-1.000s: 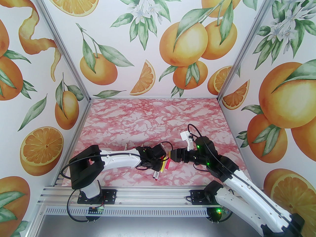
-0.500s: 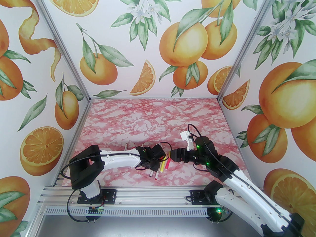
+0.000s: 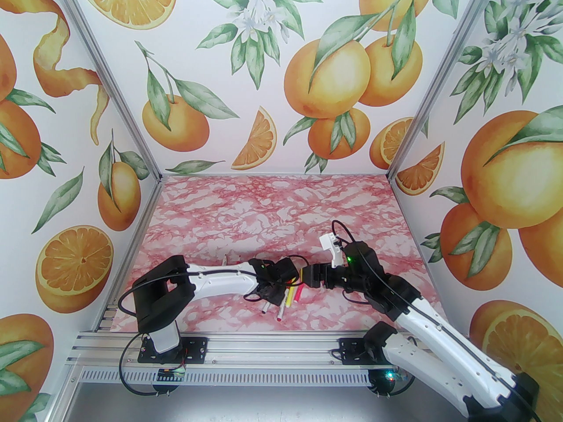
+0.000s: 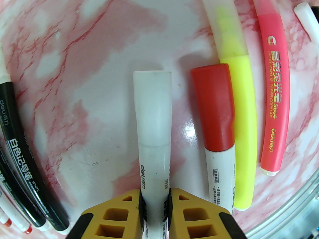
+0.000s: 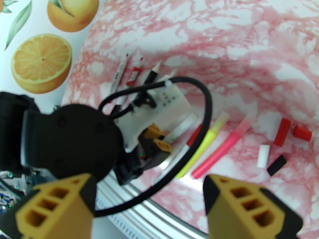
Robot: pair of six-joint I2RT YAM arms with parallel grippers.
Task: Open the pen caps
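Observation:
In the left wrist view my left gripper (image 4: 155, 200) is shut on the barrel of a white pen (image 4: 154, 163), whose white cap (image 4: 152, 108) points away over the table. Beside it lie a red-capped white pen (image 4: 214, 108), a yellow highlighter (image 4: 243, 133) and a pink highlighter (image 4: 274, 83), all capped. My right gripper (image 5: 149, 203) hangs open just right of them, holding nothing. Loose pen caps lie apart on the table: two red (image 5: 281, 132), one white (image 5: 263, 155), one black (image 5: 276, 165). From above, the left gripper (image 3: 275, 290) and right gripper (image 3: 305, 277) nearly meet.
Black-barrelled pens (image 4: 20, 146) lie at the left gripper's left. Several uncapped pens (image 5: 122, 73) rest farther back behind the left arm. The aluminium front rail (image 3: 264, 345) runs close below the pens. The pink marble table (image 3: 272, 209) stretches back to the orange-printed walls.
The left gripper has closed on the white pen. The left arm has shifted slightly right and the right arm a little back; the pens by the left gripper moved slightly.

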